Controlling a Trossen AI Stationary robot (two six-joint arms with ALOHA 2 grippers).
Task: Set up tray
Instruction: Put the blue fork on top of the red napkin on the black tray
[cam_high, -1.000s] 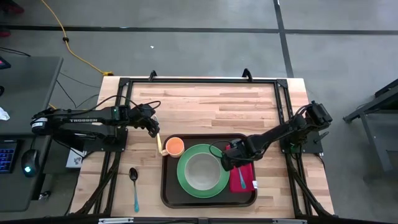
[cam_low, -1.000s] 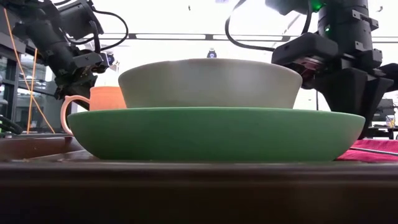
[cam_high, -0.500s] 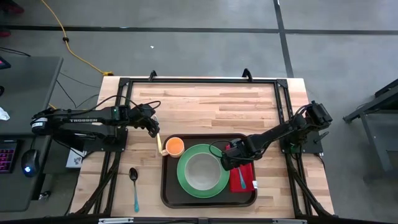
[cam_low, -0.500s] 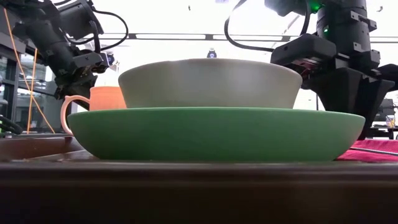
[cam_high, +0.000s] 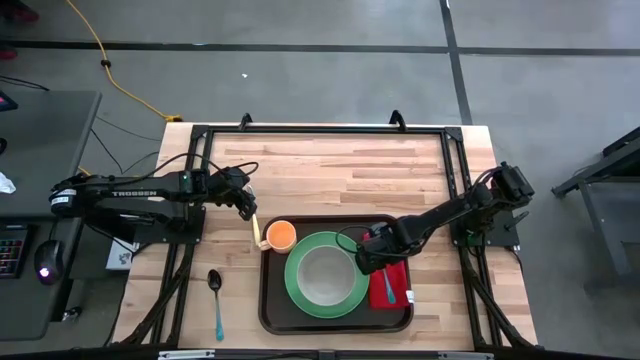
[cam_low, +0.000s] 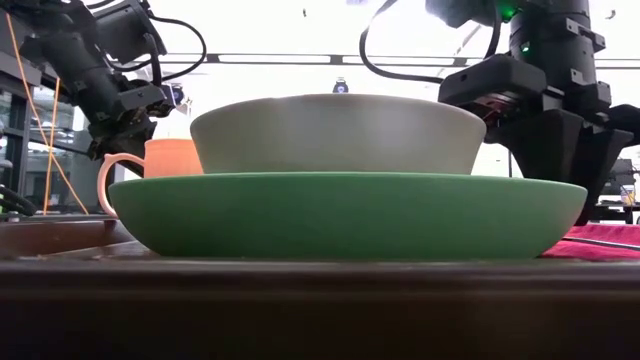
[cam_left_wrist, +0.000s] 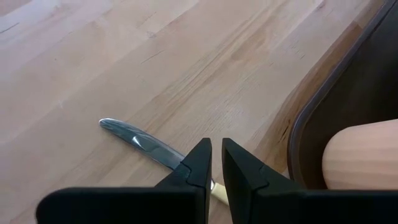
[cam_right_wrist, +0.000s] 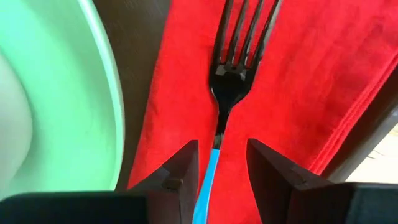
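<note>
From above, one tray (cam_high: 336, 320) is seen on the wooden bench (cam_high: 330, 170), near its front edge and right of centre; it is dark brown, rectangular, with rounded corners and a raised rim. On it are counted one green plate (cam_high: 300, 296) carrying one pale bowl (cam_high: 325, 273), one orange cup (cam_high: 280, 236) at its rear left corner, and one red napkin (cam_high: 400, 282) bearing one blue-handled fork (cam_high: 388, 286). One blue-handled spoon (cam_high: 216, 302) is seen lying on the bench left of the tray, and one knife (cam_high: 257, 230) just beside the tray's left edge. The left tool (cam_high: 248, 208) is placed over the knife; the right tool (cam_high: 364, 258) is placed over the napkin's rear end. In the low view, the tray's dark rim (cam_low: 320, 290) fills the foreground, with the plate (cam_low: 340, 215), bowl (cam_low: 338, 132) and cup (cam_low: 165, 158) seen above it. In the left wrist view, the left tool (cam_left_wrist: 216, 163) is seen with only a narrow gap between its fingers, held above the knife (cam_left_wrist: 140, 140) at its pale handle. In the right wrist view, the right tool (cam_right_wrist: 217, 163) is seen parted, its fingers straddling the fork (cam_right_wrist: 231, 74) handle without gripping it.
</note>
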